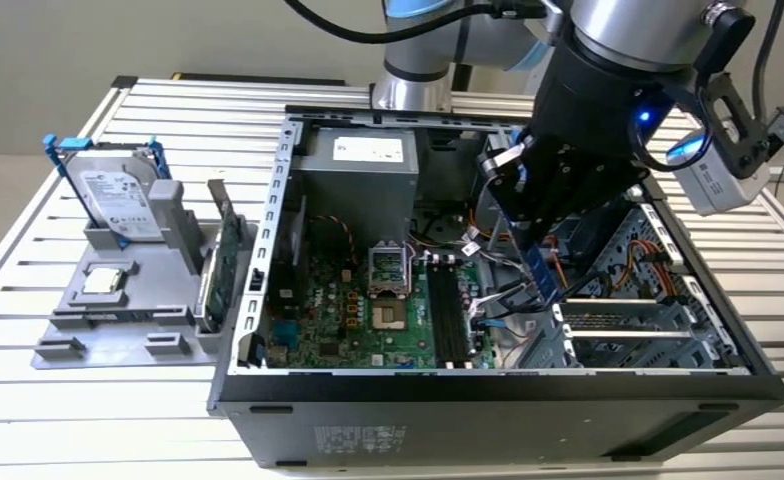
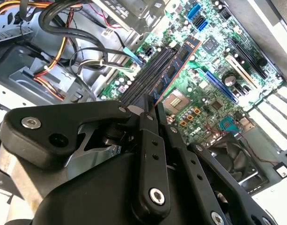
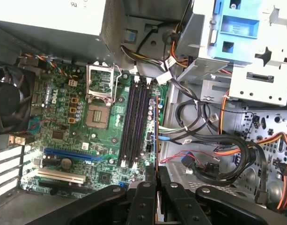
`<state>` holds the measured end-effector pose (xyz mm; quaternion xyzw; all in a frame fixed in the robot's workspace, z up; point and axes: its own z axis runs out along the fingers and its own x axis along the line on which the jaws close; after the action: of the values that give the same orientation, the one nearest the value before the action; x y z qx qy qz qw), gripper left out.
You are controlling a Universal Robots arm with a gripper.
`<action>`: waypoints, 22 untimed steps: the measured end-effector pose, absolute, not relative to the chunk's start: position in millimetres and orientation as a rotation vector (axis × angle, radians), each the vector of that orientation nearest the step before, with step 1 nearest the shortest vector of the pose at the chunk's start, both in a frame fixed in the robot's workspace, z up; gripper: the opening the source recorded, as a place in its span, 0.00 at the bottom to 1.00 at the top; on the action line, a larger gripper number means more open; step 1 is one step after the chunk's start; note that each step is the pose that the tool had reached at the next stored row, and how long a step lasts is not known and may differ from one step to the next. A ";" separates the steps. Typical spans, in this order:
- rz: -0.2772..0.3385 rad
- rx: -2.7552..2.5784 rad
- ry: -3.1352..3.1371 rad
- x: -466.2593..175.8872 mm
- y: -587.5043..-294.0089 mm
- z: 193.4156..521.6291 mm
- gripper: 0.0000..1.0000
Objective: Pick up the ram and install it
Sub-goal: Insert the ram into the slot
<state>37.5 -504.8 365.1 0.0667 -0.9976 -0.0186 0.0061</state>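
Claw (image 2: 151,104) pinching ram (image 2: 178,65) by flat faces, above cables beside memory slots (image 3: 134,126). Likely light, thin, stiff but fragile; best grip on faces, off contact edge.

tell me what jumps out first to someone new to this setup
The black gripper reaches down into the open computer case, shut on the ram, which hangs on edge over the cables beside the black memory slots of the green motherboard. On the exterior view's left, a hard drive in a blue bracket stands upright in a grey holder.
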 end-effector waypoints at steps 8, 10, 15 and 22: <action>-0.058 0.201 -3.122 37.5 -504.4 361.3 0.00; -0.058 0.199 -3.123 37.5 -504.3 360.3 0.00; -0.058 0.195 -3.123 37.5 -504.1 358.0 0.00; -0.059 0.193 -3.123 37.5 -503.2 355.1 0.00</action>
<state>37.5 -503.2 355.1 0.0616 -0.9979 -0.0188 0.0060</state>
